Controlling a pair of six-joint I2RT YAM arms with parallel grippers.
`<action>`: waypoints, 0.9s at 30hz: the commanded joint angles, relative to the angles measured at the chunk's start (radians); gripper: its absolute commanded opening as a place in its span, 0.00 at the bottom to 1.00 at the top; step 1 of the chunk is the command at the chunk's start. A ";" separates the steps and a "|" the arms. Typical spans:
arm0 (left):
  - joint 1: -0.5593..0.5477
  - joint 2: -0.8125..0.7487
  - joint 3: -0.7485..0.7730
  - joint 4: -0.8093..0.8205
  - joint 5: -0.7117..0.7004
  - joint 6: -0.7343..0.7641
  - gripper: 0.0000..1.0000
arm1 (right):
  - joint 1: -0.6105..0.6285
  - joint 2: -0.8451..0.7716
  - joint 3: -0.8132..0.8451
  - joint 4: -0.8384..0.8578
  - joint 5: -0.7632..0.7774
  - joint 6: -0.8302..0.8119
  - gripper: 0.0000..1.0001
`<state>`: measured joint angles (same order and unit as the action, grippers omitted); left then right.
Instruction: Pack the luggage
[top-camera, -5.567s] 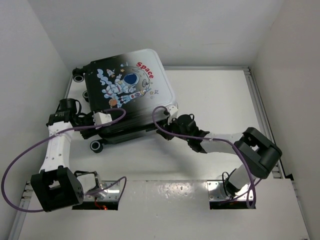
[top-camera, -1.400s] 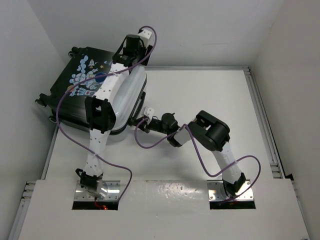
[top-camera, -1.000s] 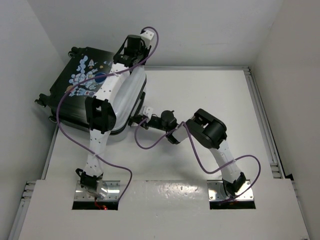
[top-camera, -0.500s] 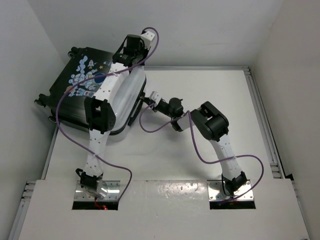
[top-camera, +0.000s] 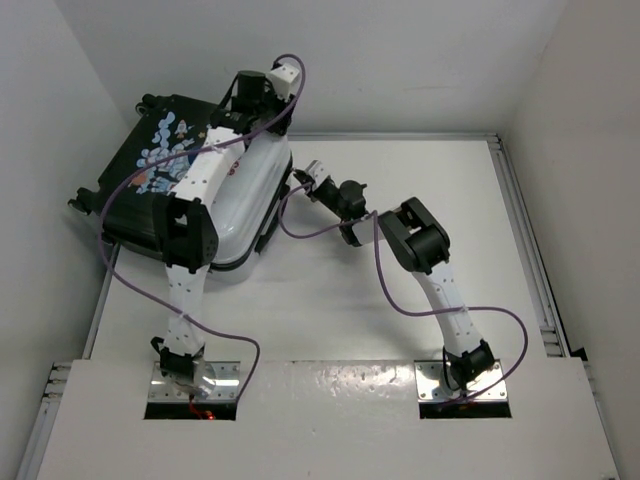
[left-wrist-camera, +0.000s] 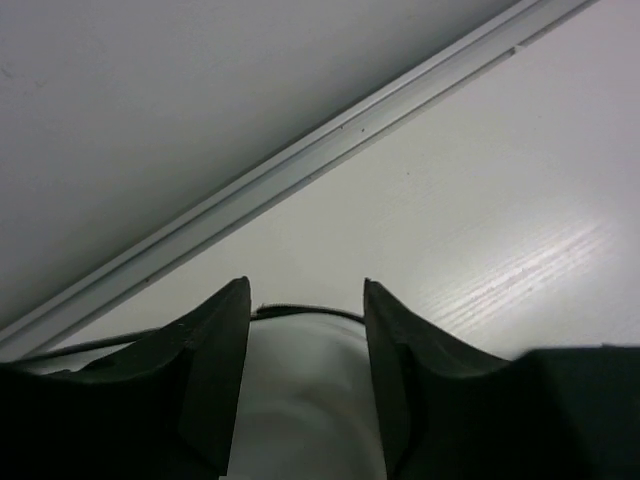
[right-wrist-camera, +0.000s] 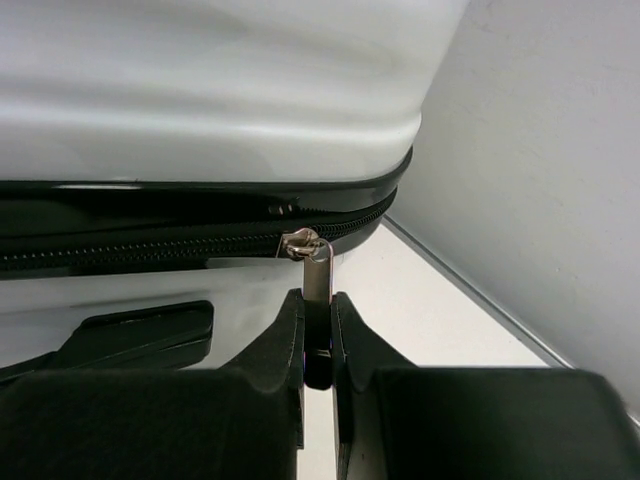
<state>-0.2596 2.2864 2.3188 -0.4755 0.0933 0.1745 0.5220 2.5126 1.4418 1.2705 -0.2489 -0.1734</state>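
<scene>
The luggage (top-camera: 150, 195) lies flat at the far left, its black printed face up and its white shell (top-camera: 250, 195) to the right. My left gripper (top-camera: 248, 105) hangs over its far top corner. In the left wrist view the fingers (left-wrist-camera: 215, 360) stand apart, with the white shell (left-wrist-camera: 300, 400) filling the gap between them; I cannot tell whether they touch it. My right gripper (top-camera: 298, 182) is at the shell's right edge. In the right wrist view it (right-wrist-camera: 317, 300) is shut on the silver zipper pull (right-wrist-camera: 316, 272), which hangs from the slider (right-wrist-camera: 300, 243) on the black zipper.
White walls enclose the table on the left, back and right. A metal rail (top-camera: 400, 135) runs along the back edge and another (top-camera: 522, 230) along the right side. Purple cables loop off both arms. The back wall (right-wrist-camera: 540, 180) is close to the right of the zipper.
Over the last second my right gripper has slid along the luggage's edge toward the back wall with the zipper pull. The left gripper has shifted slightly left on the far corner.
</scene>
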 joint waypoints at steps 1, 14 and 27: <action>0.097 -0.097 -0.201 -0.286 0.083 -0.041 0.56 | -0.046 -0.037 0.013 0.075 0.085 0.052 0.00; 0.050 -1.037 -1.041 -0.095 0.312 0.081 0.64 | -0.036 -0.225 -0.282 0.182 -0.015 0.271 0.00; -0.500 -1.102 -1.328 -0.129 -0.144 -0.111 0.55 | -0.095 -0.415 -0.598 0.198 0.005 0.385 0.00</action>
<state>-0.7208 1.1561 1.0161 -0.6250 0.1226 0.1661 0.5110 2.1727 0.9024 1.3167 -0.3172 0.1680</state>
